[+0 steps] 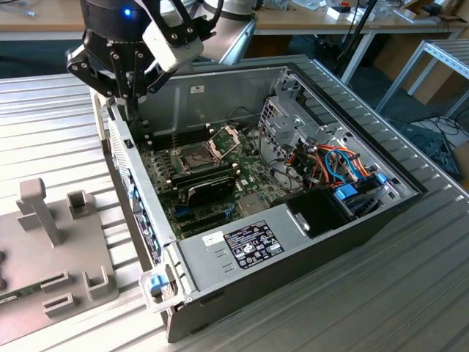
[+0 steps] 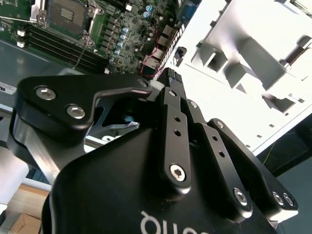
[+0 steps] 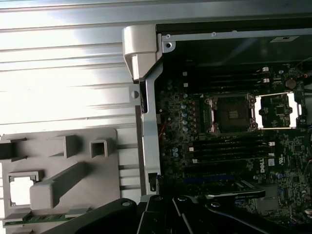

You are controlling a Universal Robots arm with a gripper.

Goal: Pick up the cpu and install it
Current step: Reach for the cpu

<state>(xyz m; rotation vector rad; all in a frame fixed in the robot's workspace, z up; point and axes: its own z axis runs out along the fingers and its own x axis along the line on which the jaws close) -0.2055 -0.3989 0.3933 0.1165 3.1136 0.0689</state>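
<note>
The cpu (image 3: pixel 20 189) looks like the pale square lying flat in a recess of the grey fixture (image 3: pixel 78 195), in the first wrist view. My gripper (image 1: pixel 126 103) hangs over the case's wall (image 1: pixel 124 158) on the exterior view's left, between the fixture (image 1: pixel 73 257) and the motherboard (image 1: pixel 253 176). In the second wrist view its black fingers meet at the gripper's tip (image 2: pixel 168 80), shut, and I see nothing between them. The empty socket (image 3: pixel 231 114) lies open, its hinged frame (image 3: pixel 278 109) flipped back. The exterior view shows the socket (image 1: pixel 192 158) and the raised frame (image 1: pixel 223 138).
The open computer case (image 1: pixel 242 246) lies on a slatted metal table (image 1: pixel 58 132). A long black card (image 1: pixel 209 187) stands just in front of the socket. A drive cage (image 1: pixel 293 110) and coloured cables (image 1: pixel 344 169) crowd the exterior view's right. Upright posts (image 1: pixel 40 213) rise from the fixture.
</note>
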